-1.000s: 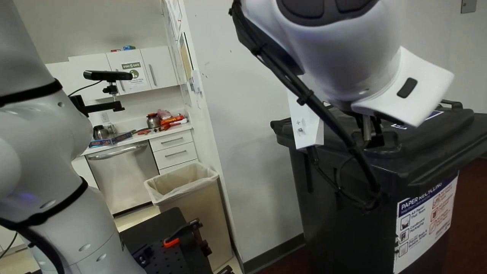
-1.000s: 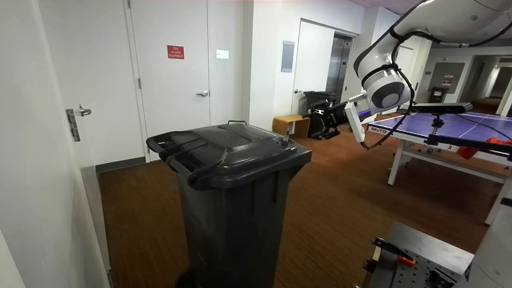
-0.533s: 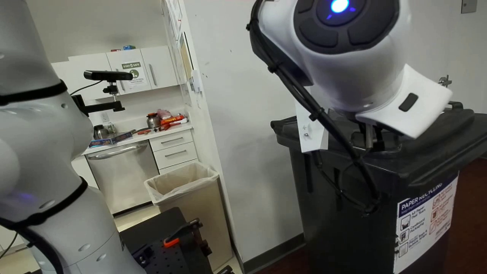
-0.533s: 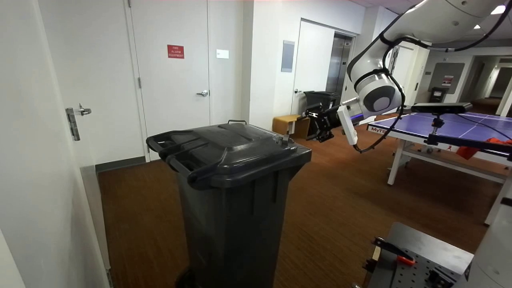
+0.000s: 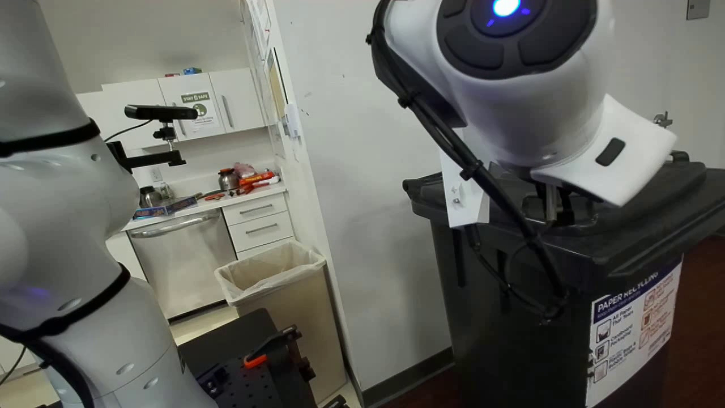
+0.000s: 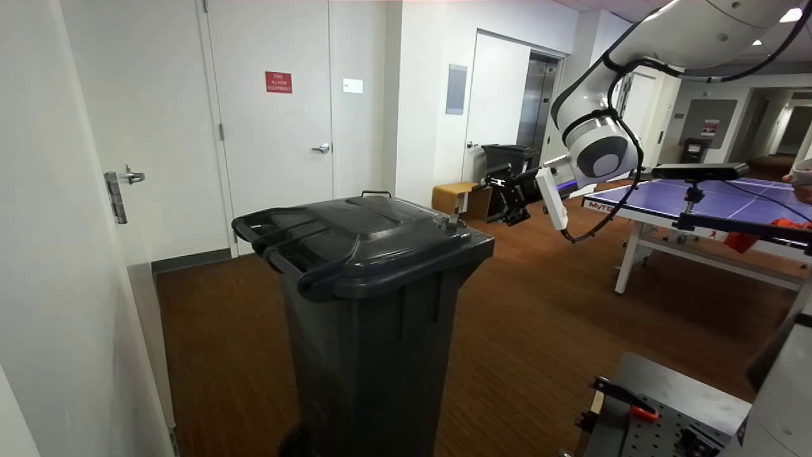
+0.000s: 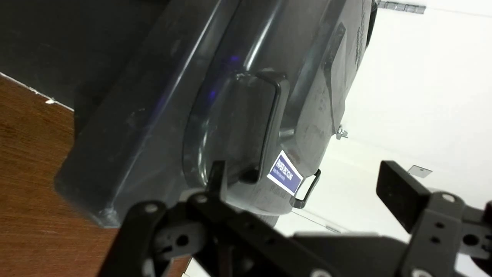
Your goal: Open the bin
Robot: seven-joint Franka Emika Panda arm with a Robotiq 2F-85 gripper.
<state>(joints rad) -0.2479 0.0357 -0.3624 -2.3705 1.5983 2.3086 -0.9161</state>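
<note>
The large black bin (image 5: 510, 340) stands upright with its lid (image 6: 393, 231) shut; it shows in both exterior views. A white-and-blue label (image 5: 634, 334) is on its front. In the wrist view a raised loop handle (image 7: 273, 119) stands on the lid, with a small blue label (image 7: 285, 175) beside it. My gripper (image 7: 309, 184) is open, with nothing between its fingers. The left finger (image 7: 218, 173) overlaps the lid in the wrist view. In an exterior view the gripper (image 6: 504, 197) hangs apart from the bin, level with the lid. In an exterior view my wrist mostly hides it.
A beige container with a white liner (image 5: 283, 306) stands by the wall corner. A door (image 6: 273, 139) and walls surround the bin. A blue table-tennis table (image 6: 748, 197) and a camera on a mount (image 6: 698, 171) are at the right. The robot's stand (image 6: 672, 393) is in front.
Early on, my wrist moved a little lower and sideways, shifting left in an exterior view; since then it is nearly still. A hand with something white now shows at an exterior view's right edge.
</note>
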